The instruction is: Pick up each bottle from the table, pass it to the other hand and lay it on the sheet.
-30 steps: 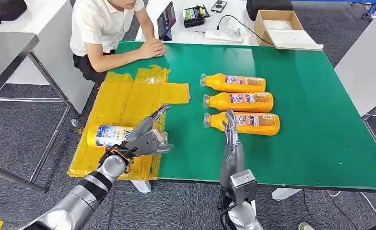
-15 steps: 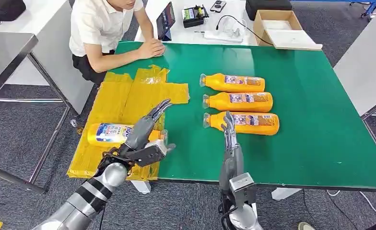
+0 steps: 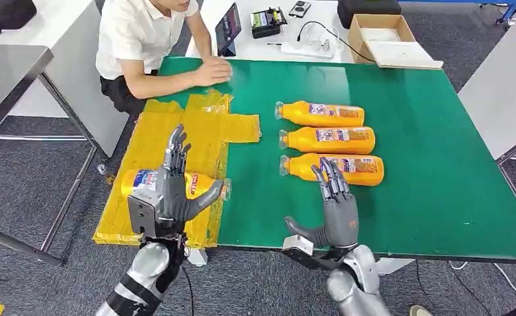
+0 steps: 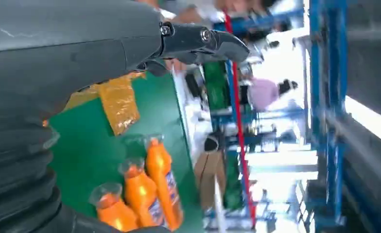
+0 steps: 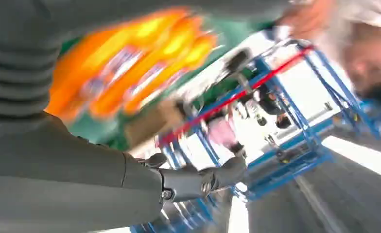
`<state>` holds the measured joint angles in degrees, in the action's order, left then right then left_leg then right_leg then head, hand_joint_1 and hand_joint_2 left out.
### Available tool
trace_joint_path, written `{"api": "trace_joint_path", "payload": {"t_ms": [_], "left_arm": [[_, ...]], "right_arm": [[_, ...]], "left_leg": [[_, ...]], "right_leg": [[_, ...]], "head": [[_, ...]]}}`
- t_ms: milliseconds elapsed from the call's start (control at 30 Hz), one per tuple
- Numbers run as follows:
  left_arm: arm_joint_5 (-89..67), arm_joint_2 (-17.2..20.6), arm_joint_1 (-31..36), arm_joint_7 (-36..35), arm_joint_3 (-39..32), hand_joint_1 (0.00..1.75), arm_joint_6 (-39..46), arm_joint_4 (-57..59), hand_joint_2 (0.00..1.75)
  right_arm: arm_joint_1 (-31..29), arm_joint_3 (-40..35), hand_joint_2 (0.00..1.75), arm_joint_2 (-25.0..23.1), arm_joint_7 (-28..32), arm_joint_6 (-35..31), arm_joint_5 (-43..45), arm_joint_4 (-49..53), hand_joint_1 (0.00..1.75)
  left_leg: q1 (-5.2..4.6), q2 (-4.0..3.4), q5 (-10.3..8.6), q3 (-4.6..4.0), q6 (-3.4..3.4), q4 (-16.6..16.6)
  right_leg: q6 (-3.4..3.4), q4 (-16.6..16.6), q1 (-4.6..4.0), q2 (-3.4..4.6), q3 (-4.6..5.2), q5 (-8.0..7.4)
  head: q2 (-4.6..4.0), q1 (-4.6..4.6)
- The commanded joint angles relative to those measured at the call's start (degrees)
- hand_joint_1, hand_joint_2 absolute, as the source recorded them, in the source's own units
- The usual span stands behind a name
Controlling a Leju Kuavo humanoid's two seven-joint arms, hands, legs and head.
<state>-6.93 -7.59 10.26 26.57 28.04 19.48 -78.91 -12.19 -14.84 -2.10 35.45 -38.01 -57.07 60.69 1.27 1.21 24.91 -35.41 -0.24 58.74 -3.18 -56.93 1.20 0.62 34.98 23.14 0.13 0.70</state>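
Observation:
One orange bottle [image 3: 135, 179] lies on its side on the yellow sheet [image 3: 189, 135] at the table's left. My left hand [image 3: 168, 194] hovers just in front of it, fingers spread and upright, holding nothing. Three more orange bottles [image 3: 322, 114], [image 3: 329, 139], [image 3: 354, 169] lie in a row on the green table [image 3: 426, 171]. My right hand [image 3: 335, 210] stands open near the front edge, its fingertips close to the nearest bottle's label. The left wrist view shows the three bottles [image 4: 142, 191] beyond the sheet [image 4: 118, 102]. They appear blurred [image 5: 130, 73] in the right wrist view.
A person sits at the table's far left corner, one hand [image 3: 214, 69] resting on the green top. Behind stand a tablet [image 3: 228, 27], a cardboard box [image 3: 387, 39] and cables on a white table. A grey table [image 3: 5, 72] is at the left.
My left hand has moved up from the bottle on the sheet, turned upright and drawn back. My right hand has turned palm-open and moved down and slightly right. The person's hand shifted slightly.

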Motion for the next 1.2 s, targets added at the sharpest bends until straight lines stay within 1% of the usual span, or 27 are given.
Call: {"api": "trace_joint_path", "payload": {"t_ms": [33,333,433,533,567,667,767,800,833,900,933,1033,1067,1100,1200], "left_arm": [[-8.9,0.4,-6.4,3.0,4.0,0.00,7.8,-1.3,1.75],[-8.9,0.5,-6.1,2.9,3.9,0.00,7.8,-1.6,1.75],[-11.3,0.4,-6.3,2.3,4.4,0.00,8.3,-1.7,1.75],[-13.7,0.3,-5.8,2.2,4.7,0.00,9.8,-1.5,1.75],[-13.9,0.3,-5.6,2.1,4.6,0.00,9.9,-1.5,1.75],[-14.3,0.1,-4.9,2.0,4.6,0.00,10.0,-1.4,1.75],[-14.5,-0.3,-3.7,1.9,5.4,0.00,9.4,-0.2,1.75],[-14.4,-0.6,-3.2,1.8,5.8,0.00,9.1,0.4,1.75],[-14.4,-0.7,-2.9,1.8,6.2,0.00,9.0,0.7,1.75],[-14.1,-0.8,-2.6,1.7,6.5,0.00,8.6,0.8,1.75],[-14.1,-0.6,-2.8,1.7,6.7,0.00,8.6,0.8,1.75],[-13.9,-0.4,-3.0,1.6,6.7,0.00,8.6,0.9,1.75],[-13.7,-0.4,-3.1,1.3,6.5,0.00,8.6,0.9,1.75],[-13.2,-0.4,-3.3,0.8,6.2,0.00,8.3,0.9,1.75],[-13.1,-0.2,-3.6,0.7,6.2,0.00,8.1,0.7,1.75]], "right_arm": [[-13.6,10.7,1.75,3.1,-3.3,-2.0,-8.3,-24.3,0.00],[-13.6,10.5,1.75,2.8,-3.6,-2.0,-8.4,-24.2,0.00],[-15.3,6.8,1.75,3.5,-6.4,-1.8,-9.6,-27.3,0.00],[-17.8,3.1,1.75,3.5,-9.3,-1.2,-10.7,-30.7,0.00],[-18.8,2.0,1.75,3.3,-10.4,1.2,-10.2,-32.3,0.00],[-21.2,-1.3,1.75,3.5,-13.9,4.2,-11.9,-35.3,0.00],[-23.8,-2.7,1.75,2.6,-15.3,8.4,-11.8,-37.7,0.00],[-24.8,-3.1,1.75,2.0,-16.4,11.0,-11.5,-39.0,0.00],[-25.8,-5.0,1.75,1.9,-18.8,14.0,-13.2,-40.4,0.00],[-26.9,-6.5,1.75,1.8,-21.8,18.3,-14.2,-41.6,0.00],[-27.3,-7.8,1.75,2.0,-24.5,20.0,-15.7,-42.2,0.00],[-27.8,-9.7,1.75,2.3,-28.8,21.4,-17.3,-42.7,0.00],[-28.0,-9.7,1.75,2.4,-30.7,23.0,-17.4,-43.3,0.00],[-28.4,-10.0,1.75,2.4,-32.6,25.1,-17.7,-43.9,0.00],[-28.2,-10.1,1.75,2.4,-33.7,26.1,-17.6,-43.3,0.00]], "left_leg": [[-0.04,-0.29,0.03,0.29,0.12,-0.1],[0.00,-0.14,0.03,0.21,0.10,-0.1],[0.00,-0.22,0.06,0.30,0.14,-0.1],[0.00,-0.31,0.05,0.19,0.10,0.0],[-0.01,-0.34,0.06,0.25,0.13,0.0],[0.00,-0.24,0.03,0.13,0.08,0.0],[0.01,-0.24,0.03,0.19,0.10,0.0],[0.00,-0.20,0.01,0.11,0.09,0.0],[0.00,-0.29,0.04,0.19,0.12,0.0],[0.00,-0.28,0.04,0.21,0.11,0.0],[0.01,-0.32,0.05,0.27,0.14,0.0],[-0.01,-0.16,0.00,0.16,0.09,0.0],[0.00,-0.24,0.03,0.27,0.12,-0.1],[-0.02,-0.15,0.01,0.18,0.10,0.0],[0.02,-0.20,0.02,0.32,0.11,-0.1]], "right_leg": [[0.10,0.1,-0.01,0.15,-0.23,-0.05],[0.06,0.1,-0.05,0.01,-0.15,-0.01],[0.09,0.1,-0.06,0.03,-0.24,0.00],[0.06,0.0,-0.04,0.16,-0.11,-0.04],[0.10,0.1,-0.05,0.15,-0.16,-0.04],[0.07,0.0,-0.04,0.10,-0.06,-0.04],[0.11,0.0,-0.06,0.07,-0.11,-0.02],[0.06,0.0,-0.04,0.06,-0.03,-0.03],[0.12,0.0,-0.05,0.11,-0.09,-0.02],[0.10,0.0,-0.06,0.10,-0.13,-0.02],[0.13,0.0,-0.07,0.10,-0.19,-0.01],[0.05,0.0,-0.03,0.02,-0.11,-0.02],[0.10,0.1,-0.06,0.05,-0.20,-0.01],[0.06,0.0,-0.02,0.01,-0.12,-0.01],[0.11,0.1,-0.07,0.01,-0.25,-0.01]], "head": [[0.00,0.07],[0.00,0.04],[0.00,0.04],[0.00,0.04],[0.00,0.04],[0.00,0.04],[0.00,0.04],[0.00,0.04],[0.00,0.04],[0.00,0.04],[0.00,0.04],[0.00,0.04],[0.00,0.04],[0.00,0.04],[0.00,0.04]]}}
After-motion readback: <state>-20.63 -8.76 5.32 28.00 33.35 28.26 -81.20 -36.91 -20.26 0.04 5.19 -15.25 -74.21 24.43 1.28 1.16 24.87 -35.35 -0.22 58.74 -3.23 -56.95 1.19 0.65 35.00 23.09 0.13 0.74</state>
